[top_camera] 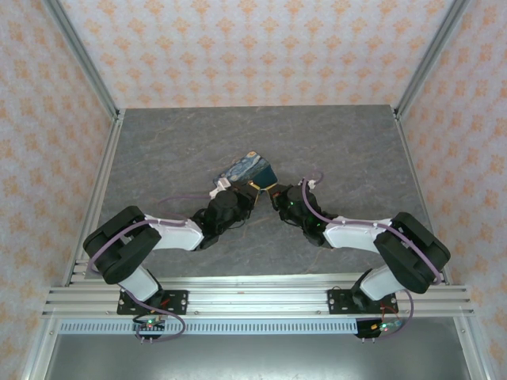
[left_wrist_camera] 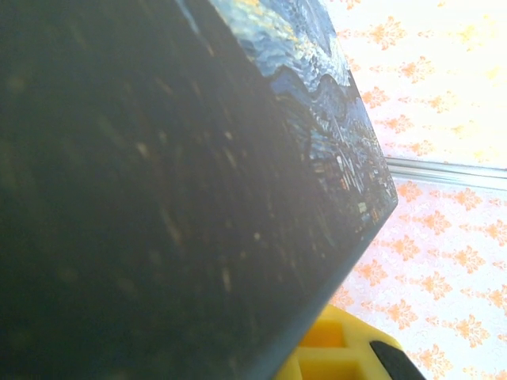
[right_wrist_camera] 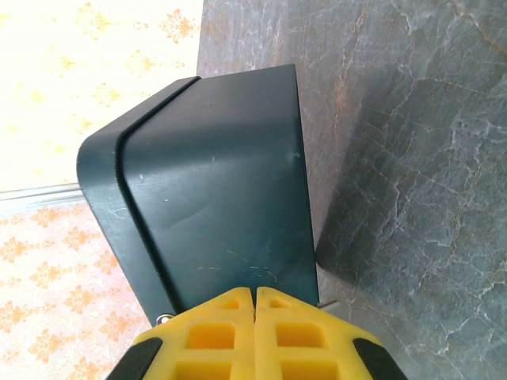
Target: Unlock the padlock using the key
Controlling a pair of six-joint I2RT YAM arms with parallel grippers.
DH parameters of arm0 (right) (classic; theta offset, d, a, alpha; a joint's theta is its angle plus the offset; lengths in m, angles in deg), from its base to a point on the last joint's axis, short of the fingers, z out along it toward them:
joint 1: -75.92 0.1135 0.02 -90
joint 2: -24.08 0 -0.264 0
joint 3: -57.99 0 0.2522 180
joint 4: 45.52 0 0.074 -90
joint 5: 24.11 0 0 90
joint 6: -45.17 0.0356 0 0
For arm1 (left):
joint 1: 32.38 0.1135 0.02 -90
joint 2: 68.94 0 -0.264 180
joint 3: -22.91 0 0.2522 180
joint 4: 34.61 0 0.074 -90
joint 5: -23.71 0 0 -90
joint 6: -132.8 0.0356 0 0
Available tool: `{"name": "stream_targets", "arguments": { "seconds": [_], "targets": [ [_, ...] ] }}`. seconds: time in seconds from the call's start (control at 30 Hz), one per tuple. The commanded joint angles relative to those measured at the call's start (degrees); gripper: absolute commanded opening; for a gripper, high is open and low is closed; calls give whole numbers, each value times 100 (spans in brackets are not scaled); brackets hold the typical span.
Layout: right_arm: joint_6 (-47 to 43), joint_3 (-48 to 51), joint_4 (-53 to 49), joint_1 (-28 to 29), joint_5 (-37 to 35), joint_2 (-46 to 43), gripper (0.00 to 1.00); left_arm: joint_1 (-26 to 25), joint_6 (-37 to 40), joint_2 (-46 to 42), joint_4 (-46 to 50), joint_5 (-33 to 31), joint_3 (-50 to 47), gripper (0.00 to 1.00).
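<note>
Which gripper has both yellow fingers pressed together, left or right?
The right gripper: its two yellow fingers meet before the box's teal side. The left gripper shows one yellow finger, beneath the box.

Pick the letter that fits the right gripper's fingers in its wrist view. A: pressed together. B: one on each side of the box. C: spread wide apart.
A: the right gripper shows its yellow fingers meeting along a thin seam, right by the teal side of the box.
</note>
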Motion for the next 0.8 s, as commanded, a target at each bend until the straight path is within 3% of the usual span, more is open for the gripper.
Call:
{"name": "stream_targets", "arguments": {
  "seconds": [0.0,0.17,0.47,0.77],
  "targets": [
    [102,53,405,68,390,-121,0,-105,246,-155,-661,33,-46,0],
    [233,35,377,68,522,-44,0,-103,449,-132,-975,127,-46,0],
    [404,46,574,68,453,-48,0,-102,594,-176,-714,271,-63,0],
    [779,-306,904,68,910,309,0,-116,639,-159,-687,315,-37,0]
  ]
}}
